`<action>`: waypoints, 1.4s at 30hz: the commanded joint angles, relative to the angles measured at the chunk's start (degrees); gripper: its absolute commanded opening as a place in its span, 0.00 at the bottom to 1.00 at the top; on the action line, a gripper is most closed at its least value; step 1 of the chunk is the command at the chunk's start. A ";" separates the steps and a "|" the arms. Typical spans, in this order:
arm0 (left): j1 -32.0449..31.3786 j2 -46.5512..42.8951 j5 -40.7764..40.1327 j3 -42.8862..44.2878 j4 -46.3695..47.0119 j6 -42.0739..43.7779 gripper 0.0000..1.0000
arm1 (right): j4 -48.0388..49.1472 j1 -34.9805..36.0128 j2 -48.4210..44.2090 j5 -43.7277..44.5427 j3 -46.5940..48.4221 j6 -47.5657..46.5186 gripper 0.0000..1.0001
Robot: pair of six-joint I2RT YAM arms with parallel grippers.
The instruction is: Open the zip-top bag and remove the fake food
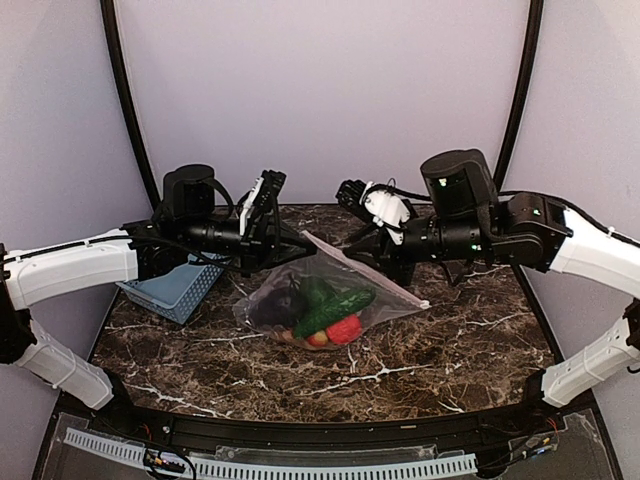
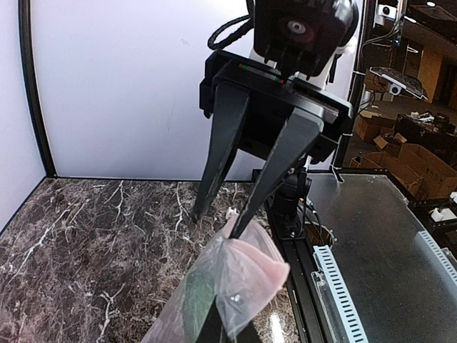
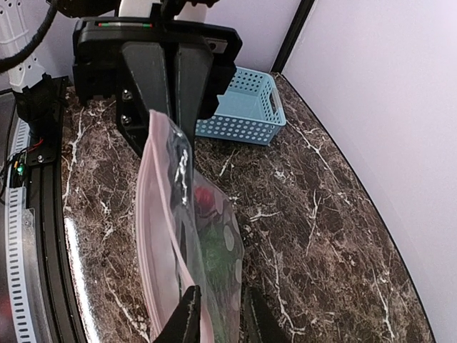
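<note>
While the left pincer (image 1: 295, 243) clamps the zip-top bag (image 1: 385, 285), the right pincer (image 2: 218, 223) straddles it; jaws part-open.

left jaws clamped, right jaws slightly parted

The marble table (image 1: 420, 350) is overlooked from above and behind; the zip-top bag (image 2: 243, 275) is shared closely by both opposed wrist views.

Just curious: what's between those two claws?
The zip-top bag, pinched by the left gripper, its pale zip edge running to the right gripper; the top view shows it best.
</note>
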 commanded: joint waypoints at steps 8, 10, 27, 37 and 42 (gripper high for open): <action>0.16 -0.21 1.10 2.04 1.30 -0.84 0.01 | -0.96 0.54 -4.01 0.47 -4.53 0.84 0.33; 0.19 0.08 1.20 2.25 1.13 -0.85 0.01 | -1.03 0.54 -4.47 -0.20 -4.38 1.26 0.35; 0.83 -0.32 2.42 1.86 2.67 -1.55 0.01 | -1.20 0.18 -2.43 2.16 -4.98 0.74 0.14; 1.10 0.20 3.41 1.40 4.92 -2.76 0.01 | -0.79 -2.71 -3.87 -1.35 -6.68 2.31 0.21; 1.11 0.59 3.01 1.18 6.07 -3.04 0.01 | -0.36 -3.41 -4.17 -2.74 -6.17 2.48 0.00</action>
